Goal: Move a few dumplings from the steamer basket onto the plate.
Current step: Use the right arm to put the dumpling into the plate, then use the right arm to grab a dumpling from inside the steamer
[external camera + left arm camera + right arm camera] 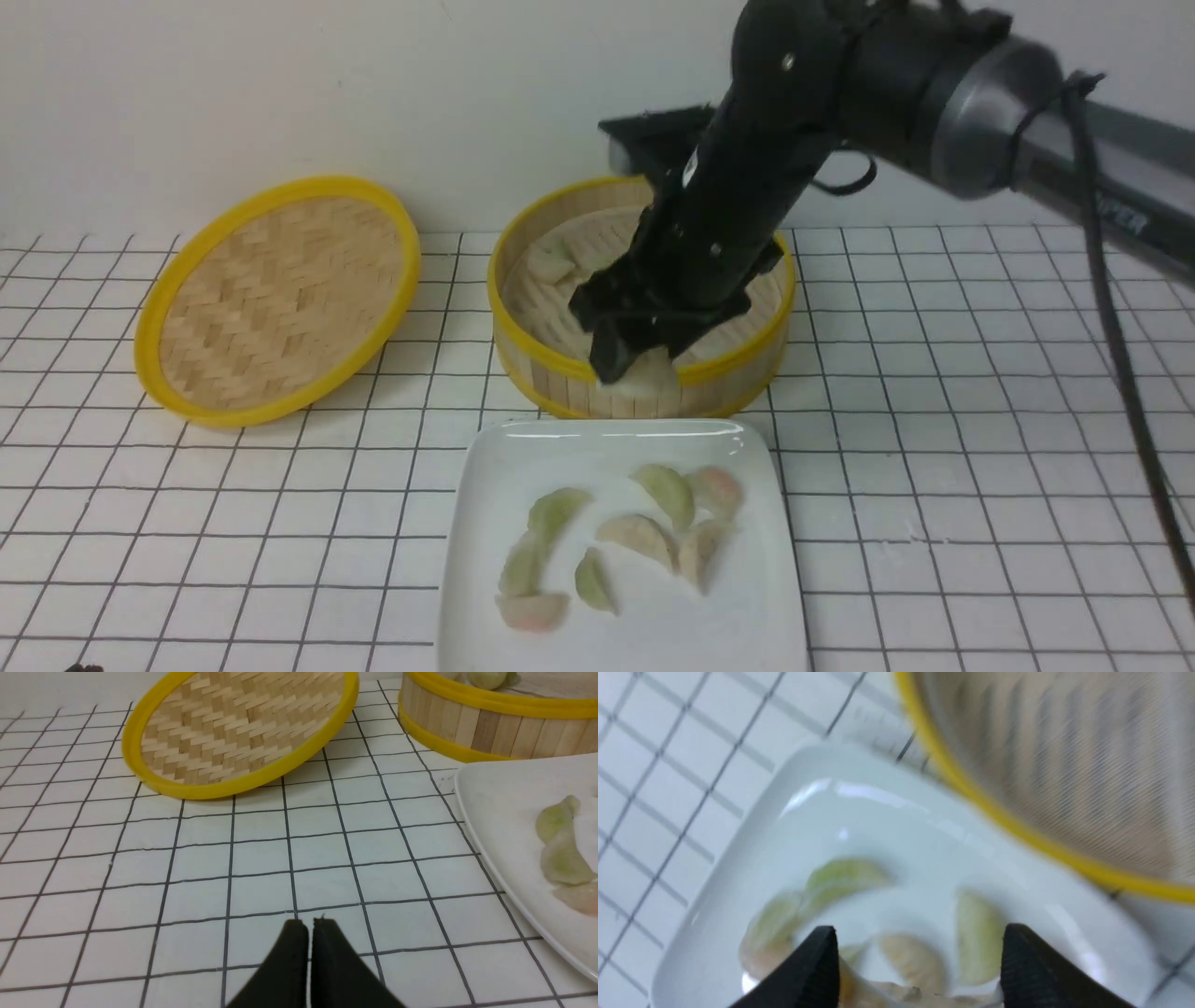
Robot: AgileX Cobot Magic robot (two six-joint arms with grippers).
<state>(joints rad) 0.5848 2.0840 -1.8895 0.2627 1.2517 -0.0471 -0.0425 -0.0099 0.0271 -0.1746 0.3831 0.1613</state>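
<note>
My right gripper (pixel 639 359) hangs over the near rim of the steamer basket (pixel 560 392), shut on a cream-white dumpling (pixel 653 378). In the right wrist view this dumpling (pixel 901 996) spans between the fingers of the gripper (pixel 920 929), above the white plate (pixel 878 826). The plate (pixel 504 467) lies in front of the basket and holds several dumplings (pixel 644 537). One more dumpling (pixel 551 261) lies in the basket at its left. My left gripper (pixel 310 924) is shut and empty, low over the tablecloth left of the plate (pixel 495 807).
The shallow woven lid (pixel 280 299) leans tilted to the left of the basket, and shows in the left wrist view (pixel 233 728) too. The table has a white cloth with a dark grid. A wall stands close behind the basket.
</note>
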